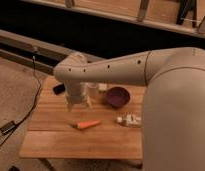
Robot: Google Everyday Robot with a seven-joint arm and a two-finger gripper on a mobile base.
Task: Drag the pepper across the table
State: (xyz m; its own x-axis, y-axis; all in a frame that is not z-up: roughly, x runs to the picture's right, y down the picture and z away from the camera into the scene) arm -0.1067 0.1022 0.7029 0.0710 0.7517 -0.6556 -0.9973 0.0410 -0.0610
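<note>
The pepper [88,124] is a slim orange tapered vegetable lying on the wooden plank table [56,142], near its middle, with its stem end to the left. My gripper [78,105] hangs from the white arm just above and behind the pepper, a little to its left. It is apart from the pepper.
A purple bowl [118,96] sits at the back right of the table. A white tube-like item [128,120] lies right of the pepper. A small black object [58,88] is at the back left. A pale container [93,89] stands behind the gripper. A cable [26,112] runs over the floor on the left.
</note>
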